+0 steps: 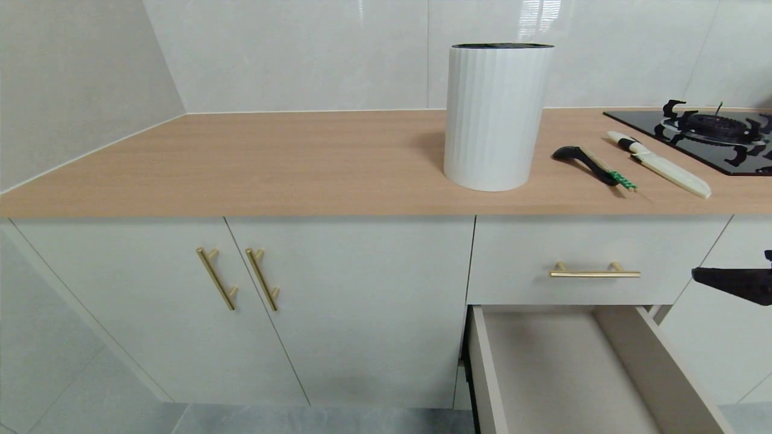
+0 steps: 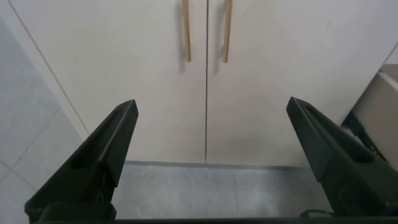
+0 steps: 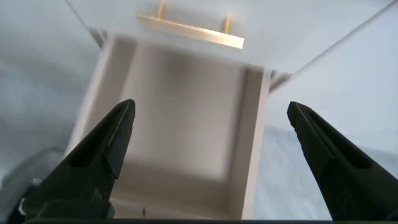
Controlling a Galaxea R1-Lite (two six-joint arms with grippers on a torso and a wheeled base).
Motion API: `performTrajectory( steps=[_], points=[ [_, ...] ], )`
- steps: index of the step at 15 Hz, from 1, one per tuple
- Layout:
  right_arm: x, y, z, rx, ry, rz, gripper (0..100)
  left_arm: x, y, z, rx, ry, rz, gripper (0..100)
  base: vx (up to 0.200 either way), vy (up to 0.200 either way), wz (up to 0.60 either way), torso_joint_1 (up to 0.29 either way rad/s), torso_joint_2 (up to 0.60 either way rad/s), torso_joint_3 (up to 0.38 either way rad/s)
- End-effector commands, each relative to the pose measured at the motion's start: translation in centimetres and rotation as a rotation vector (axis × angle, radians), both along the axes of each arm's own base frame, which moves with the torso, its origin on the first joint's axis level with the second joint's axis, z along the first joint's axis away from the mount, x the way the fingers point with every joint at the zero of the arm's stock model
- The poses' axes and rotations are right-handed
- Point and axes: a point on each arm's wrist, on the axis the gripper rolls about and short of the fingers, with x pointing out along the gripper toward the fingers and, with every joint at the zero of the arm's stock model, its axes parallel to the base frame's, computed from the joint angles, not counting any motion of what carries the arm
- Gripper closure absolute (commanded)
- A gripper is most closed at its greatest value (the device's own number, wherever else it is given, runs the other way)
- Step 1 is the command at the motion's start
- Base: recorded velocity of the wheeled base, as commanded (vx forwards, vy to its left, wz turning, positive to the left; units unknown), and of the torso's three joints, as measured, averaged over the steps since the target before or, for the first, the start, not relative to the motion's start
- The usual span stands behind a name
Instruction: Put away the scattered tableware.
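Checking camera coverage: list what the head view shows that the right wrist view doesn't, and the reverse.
Head view adds: the countertop with a white ribbed canister, black spoon, white knife and the stove. Right wrist view adds: the right gripper with jaws spread wide, the drawer seen between them. Both share the open drawer and the gold handle of the shut drawer above it.

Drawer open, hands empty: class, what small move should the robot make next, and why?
Probably lift the right hand up toward the spoon: that hand is open and low by the open drawer, while spoon and knife lie on the counter on its side.
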Motion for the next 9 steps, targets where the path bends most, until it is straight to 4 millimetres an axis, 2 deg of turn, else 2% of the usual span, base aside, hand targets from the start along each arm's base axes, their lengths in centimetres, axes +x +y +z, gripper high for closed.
performTrajectory(
  steps=[1,2,3,4,5,6,7,9],
  points=[
    [1.4,0.3,2.0,0.035,-0.015,-0.010,0,0.0,0.0,0.0,-0.001,0.001,-0.001,0,0.000,0.000,0.00,0.000,0.00,0.000],
    [2.1,0.4,2.5,0.060,-0.006,-0.024,0,0.0,0.0,0.0,-0.001,0.001,0.000,0,0.000,0.000,0.00,0.000,0.00,0.000],
    [4.2,0.7,3.9,0.137,0.019,-0.066,0,0.0,0.0,0.0,-0.001,0.001,0.000,0,0.000,0.000,0.00,0.000,0.00,0.000],
    [5.4,0.9,4.6,0.177,0.036,-0.089,0,0.0,0.0,0.0,-0.001,0.001,0.000,0,0.000,0.000,0.00,0.000,0.00,0.000],
    [5.4,0.9,4.6,0.177,0.036,-0.089,0,0.0,0.0,0.0,-0.001,0.001,0.000,0,0.000,0.000,0.00,0.000,0.00,0.000],
    [7.5,2.0,5.8,0.259,0.089,-0.116,0,0.0,0.0,0.0,-0.001,0.001,0.000,0,0.000,0.000,0.00,0.000,0.00,0.000],
    [8.0,2.4,5.9,0.275,0.099,-0.121,0,0.0,0.0,0.0,-0.001,0.001,0.000,0,0.000,0.000,0.00,0.000,0.00,0.000],
    [10.8,3.2,5.9,0.270,0.105,-0.151,0,0.0,0.0,0.0,-0.001,0.001,0.000,0,0.000,0.000,0.00,0.000,0.00,0.000]
  ],
)
